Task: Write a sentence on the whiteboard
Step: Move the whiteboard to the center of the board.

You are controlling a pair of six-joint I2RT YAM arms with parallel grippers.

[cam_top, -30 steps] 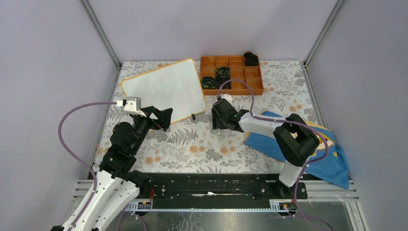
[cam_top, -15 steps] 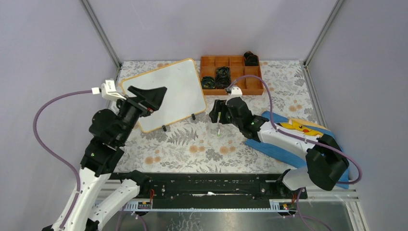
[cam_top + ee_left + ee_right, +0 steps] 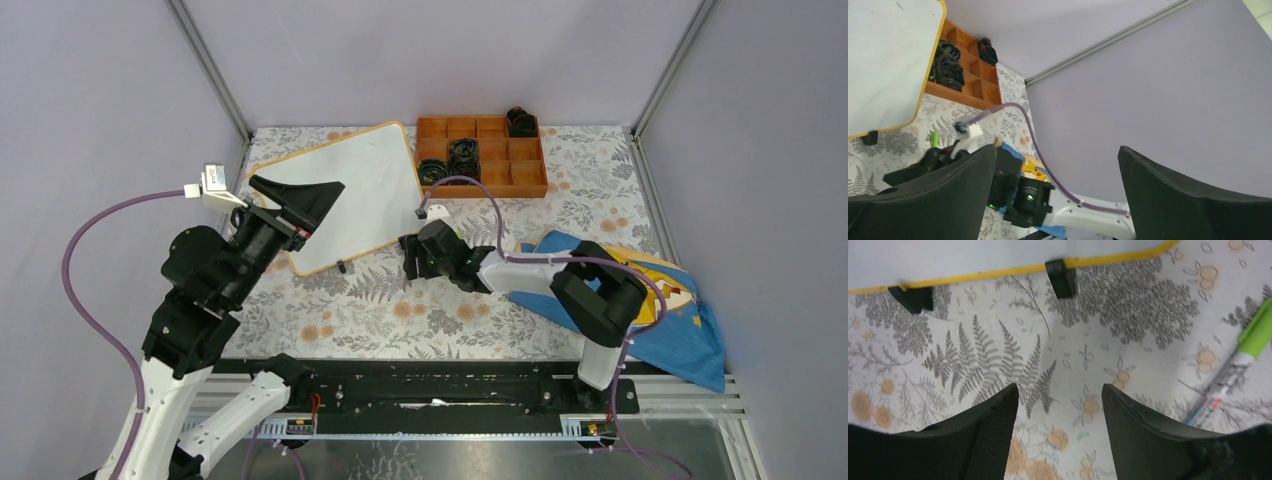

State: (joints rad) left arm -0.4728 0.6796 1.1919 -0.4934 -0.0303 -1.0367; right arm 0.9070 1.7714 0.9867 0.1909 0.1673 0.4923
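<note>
While whiteboard sits upper-left on table, it looks stiff, light, slide-prone | brace frame edge | left end effector wide, empty | right end effector parted, empty, beside marker

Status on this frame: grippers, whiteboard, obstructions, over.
Left gripper open, over whiteboard. Right gripper open, empty; green marker lies beside it. No writing visible; nothing else in the way.

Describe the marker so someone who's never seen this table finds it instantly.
Find the whiteboard, the big orange-framed board at far left on the floral cloth. Off its near right corner, beside the right hand, lies the marker. It is the only slim stick there: white barrel, bright green cap.
</note>
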